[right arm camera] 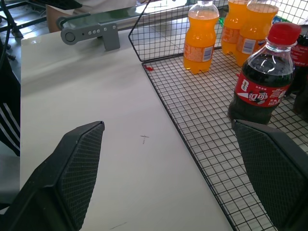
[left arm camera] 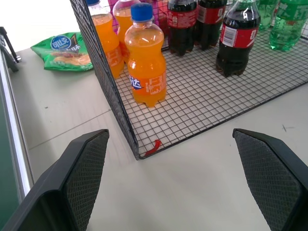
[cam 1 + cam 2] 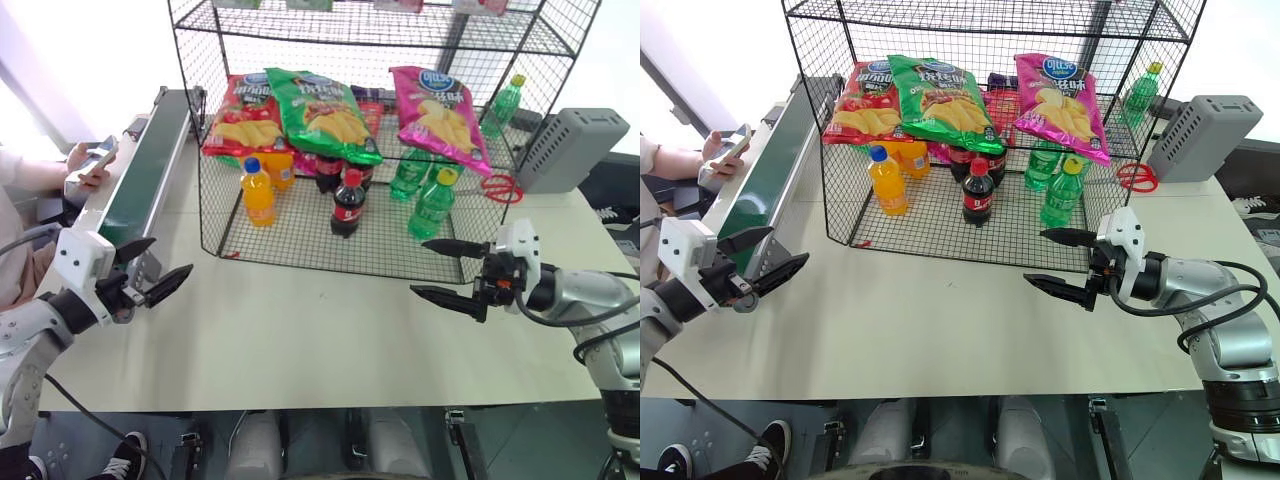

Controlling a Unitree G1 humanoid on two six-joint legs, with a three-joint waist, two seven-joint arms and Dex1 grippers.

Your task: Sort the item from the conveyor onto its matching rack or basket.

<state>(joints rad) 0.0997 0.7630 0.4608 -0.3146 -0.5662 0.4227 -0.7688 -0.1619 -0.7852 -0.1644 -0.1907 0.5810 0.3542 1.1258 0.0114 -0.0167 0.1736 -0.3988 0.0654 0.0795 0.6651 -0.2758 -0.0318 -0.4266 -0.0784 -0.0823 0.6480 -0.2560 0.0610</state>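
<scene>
Pink chip bag (image 3: 438,112) is lying sorted in the rack (image 3: 300,235); both grippers (image 3: 148,275) (image 3: 447,268) are hovering released, fingers spread, awaiting work.

**Bench layout**

The rack (image 3: 300,250) stands at the rear centre of the bench (image 3: 300,340). The conveyor (image 3: 140,180) runs along the rack's left side. The chip bag (image 3: 438,115) lies on the rack's middle tier, right of two other bags (image 3: 290,115). Bottles (image 3: 347,205) stand on the floor tier below (some partly hidden). The left gripper (image 3: 150,270) hangs beside the conveyor's near end; the right gripper (image 3: 445,270) hangs before the rack's right corner.
</scene>
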